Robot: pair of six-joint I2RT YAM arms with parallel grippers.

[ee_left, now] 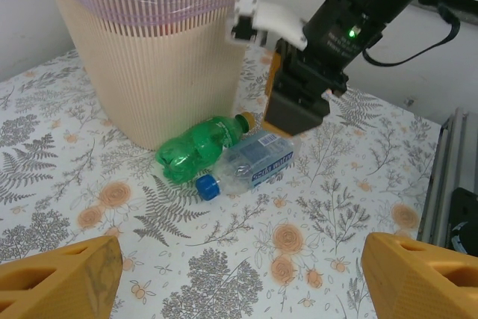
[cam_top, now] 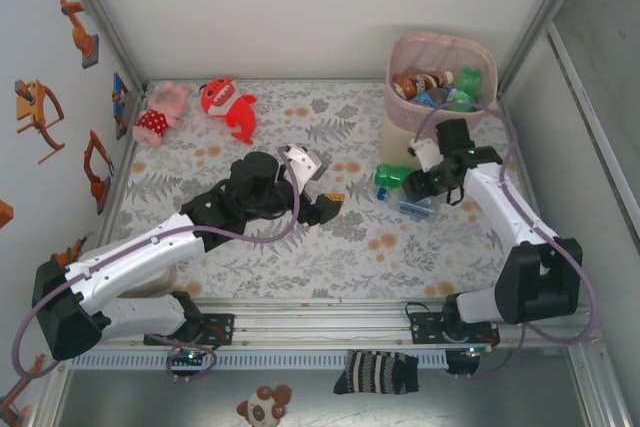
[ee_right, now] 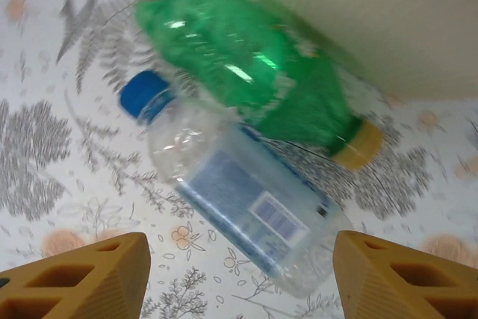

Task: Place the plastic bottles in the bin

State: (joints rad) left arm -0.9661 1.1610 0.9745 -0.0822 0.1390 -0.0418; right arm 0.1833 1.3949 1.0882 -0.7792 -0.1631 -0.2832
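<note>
Right jaws hung open over a clear bottle (ee_right: 246, 207) and a green bottle (ee_right: 239, 72) beside the bin (ee_left: 149, 72). Left jaws gaped empty.

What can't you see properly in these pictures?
- Top view: the bottles inside the bin are heaped and too small to count.
- Top view: the right arm covers part of the clear bottle.
- Left wrist view: the picture's top edge cuts off the bin's opening.
- Right wrist view: the green bottle is blurred; the clear bottle's label cannot be read.
</note>
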